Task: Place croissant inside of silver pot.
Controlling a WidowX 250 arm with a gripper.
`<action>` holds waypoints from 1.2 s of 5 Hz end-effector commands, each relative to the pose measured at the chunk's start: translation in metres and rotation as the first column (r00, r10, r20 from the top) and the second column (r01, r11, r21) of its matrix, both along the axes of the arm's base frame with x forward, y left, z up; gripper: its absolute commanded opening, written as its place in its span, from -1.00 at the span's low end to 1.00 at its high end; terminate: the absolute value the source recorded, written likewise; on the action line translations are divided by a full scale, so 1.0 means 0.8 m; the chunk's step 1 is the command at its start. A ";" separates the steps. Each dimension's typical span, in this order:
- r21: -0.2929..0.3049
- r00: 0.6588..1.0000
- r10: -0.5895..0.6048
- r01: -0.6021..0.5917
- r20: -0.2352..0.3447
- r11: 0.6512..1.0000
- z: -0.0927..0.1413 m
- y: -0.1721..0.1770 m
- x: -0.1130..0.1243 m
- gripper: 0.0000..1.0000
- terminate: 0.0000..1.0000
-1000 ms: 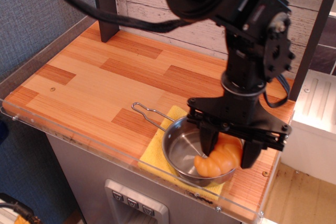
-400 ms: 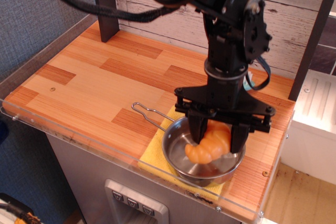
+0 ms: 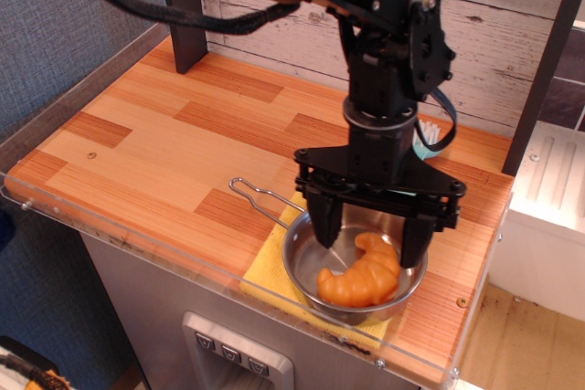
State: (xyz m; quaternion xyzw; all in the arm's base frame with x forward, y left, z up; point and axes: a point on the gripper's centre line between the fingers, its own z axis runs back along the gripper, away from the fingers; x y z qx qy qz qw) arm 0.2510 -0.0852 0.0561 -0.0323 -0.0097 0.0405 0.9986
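The orange croissant (image 3: 361, 274) lies inside the silver pot (image 3: 306, 267), toward its front right. The pot sits on a yellow cloth (image 3: 265, 276) near the table's front edge, its wire handle (image 3: 258, 198) pointing back left. My gripper (image 3: 370, 235) hangs just above the pot with its two black fingers (image 3: 327, 226) spread wide apart, one on each side of the croissant. It is open and holds nothing.
The wooden table (image 3: 174, 148) has a clear plastic lip along the front. A dark post (image 3: 187, 6) stands at the back left. A teal brush (image 3: 425, 139) is partly hidden behind the arm at the back right. A white cabinet (image 3: 548, 216) stands to the right.
The gripper moved left over the pot with the croissant, then opened and let it go. The croissant now rests in the pot.
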 end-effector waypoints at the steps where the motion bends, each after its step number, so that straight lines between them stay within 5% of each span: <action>1: 0.032 0.989 0.035 -0.040 0.141 0.999 0.066 0.075 0.001 1.00 -1.00; 3: 0.097 0.997 0.002 -0.010 0.079 0.995 0.068 0.126 0.028 1.00 -1.00; 6: 0.091 0.999 0.029 -0.032 0.039 0.995 0.067 0.129 0.036 1.00 -1.00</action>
